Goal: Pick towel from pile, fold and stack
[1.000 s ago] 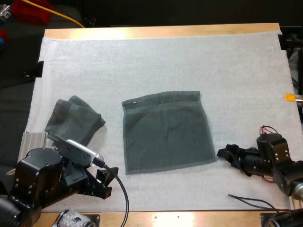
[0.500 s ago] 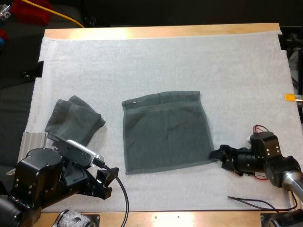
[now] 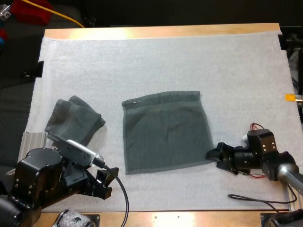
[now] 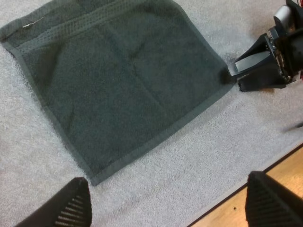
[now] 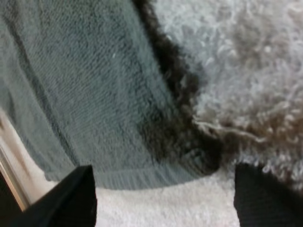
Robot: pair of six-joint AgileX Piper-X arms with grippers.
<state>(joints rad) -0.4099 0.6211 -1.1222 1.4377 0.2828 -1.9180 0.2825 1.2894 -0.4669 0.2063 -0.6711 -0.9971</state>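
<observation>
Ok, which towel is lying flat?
The towel in the middle of the mat, spread out flat, with the right gripper at its corner. The other towel, at the mat's left edge, is folded into a small bundle.

White mat (image 3: 165, 61) covers the wooden table (image 3: 161, 31) (bearing flat towel (image 3: 165, 132), folded towel (image 3: 73, 120)).

A wooden table (image 3: 161, 31) carries a white mat (image 3: 165, 61) that covers nearly all of its top. Bare wood shows as a strip along the 12 o'clock edge and another along the 6 o'clock edge. Beyond the far side the room is dark. At 11 o'clock in that darkness lies a red shape (image 3: 31, 10), with a yellow cable (image 3: 61, 14) running past it toward the table. A small orange mark (image 3: 289, 97) sits at 3 o'clock. Light falls evenly; shadows are soft.
</observation>
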